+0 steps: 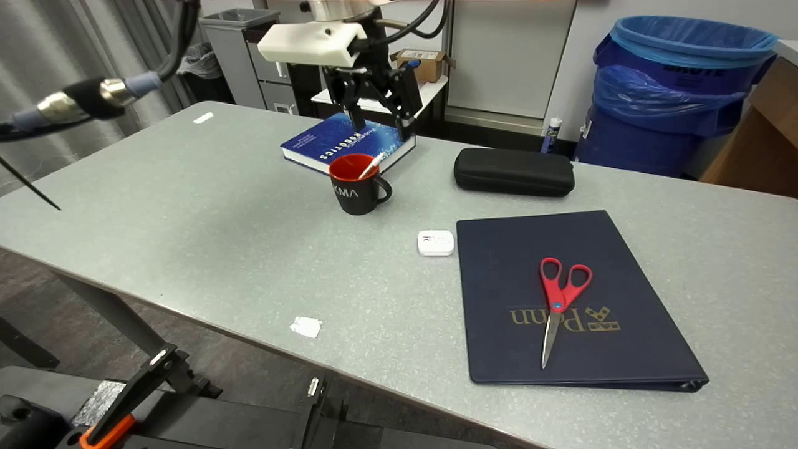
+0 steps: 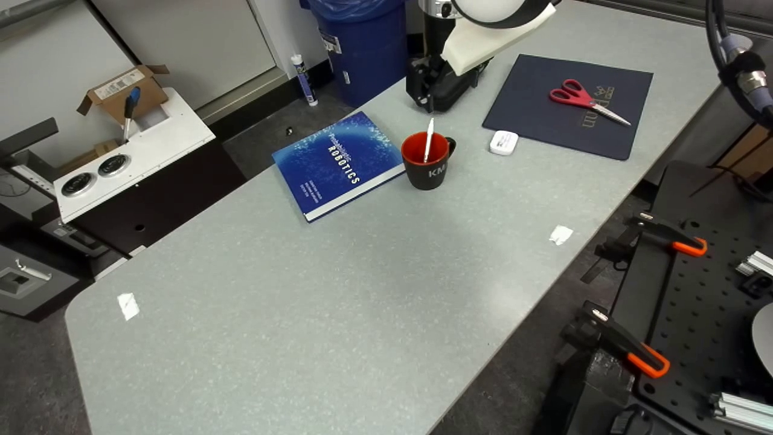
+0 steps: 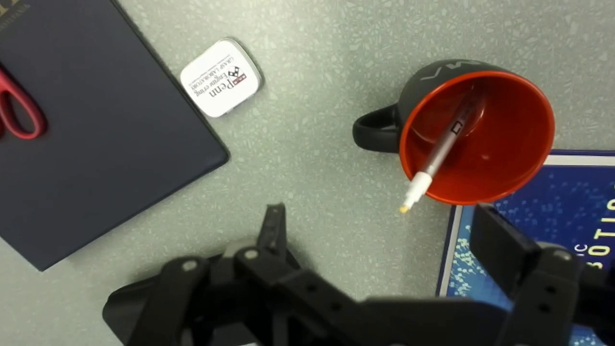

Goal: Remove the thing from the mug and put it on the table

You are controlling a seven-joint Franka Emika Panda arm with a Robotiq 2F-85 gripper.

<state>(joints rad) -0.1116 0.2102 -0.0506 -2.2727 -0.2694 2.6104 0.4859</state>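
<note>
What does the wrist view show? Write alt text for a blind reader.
A pen leans inside a black mug, its white end jutting past the rim. At the bottom, open fingers hold nothing; nearby lie a blue book, a white box and a dark folder under red-handled scissors.

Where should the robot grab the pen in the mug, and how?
I'd try the pen by its white end, from above, open jaws closing across it, because the pen leans in the mug with that end poking out the top.

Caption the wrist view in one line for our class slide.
A pen leans in a red-lined black mug; the jaws stand open, not yet gripping it.
</note>
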